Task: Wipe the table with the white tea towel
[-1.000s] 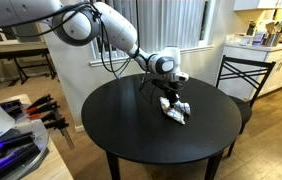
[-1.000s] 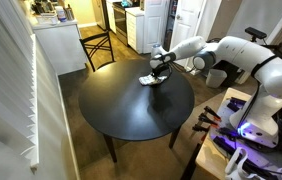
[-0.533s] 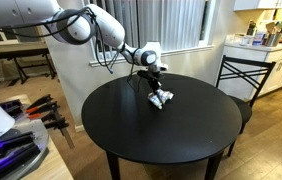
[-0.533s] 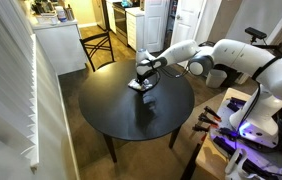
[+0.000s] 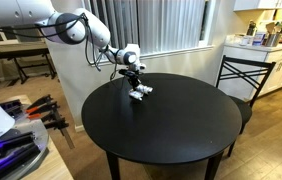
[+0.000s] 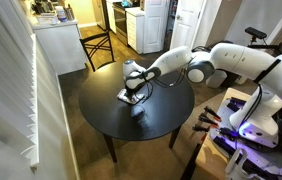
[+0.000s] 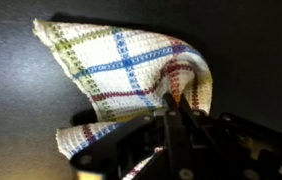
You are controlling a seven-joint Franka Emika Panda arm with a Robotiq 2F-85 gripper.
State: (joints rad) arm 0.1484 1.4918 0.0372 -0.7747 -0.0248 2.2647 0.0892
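The white tea towel [image 7: 131, 70], checked with blue, red and green lines, lies crumpled on the round black table [image 5: 181, 130]. My gripper [image 7: 177, 108] is shut on a fold of it and presses it onto the tabletop. In both exterior views the gripper [image 5: 134, 78] [image 6: 131, 88] stands over the towel [image 5: 139, 92] [image 6: 128, 97], with the arm stretched over the table. In the wrist view the towel spreads away above the jaws.
A black chair [image 5: 243, 75] stands at the table, also in an exterior view [image 6: 99, 47]. A kitchen counter [image 5: 266, 45] is behind it. Window blinds [image 5: 171, 25] hang behind the table. A cluttered stand with tools [image 5: 26, 115] sits beside the robot base.
My gripper has dragged the towel across the tabletop, from near the middle toward the table's edge on the window's side.
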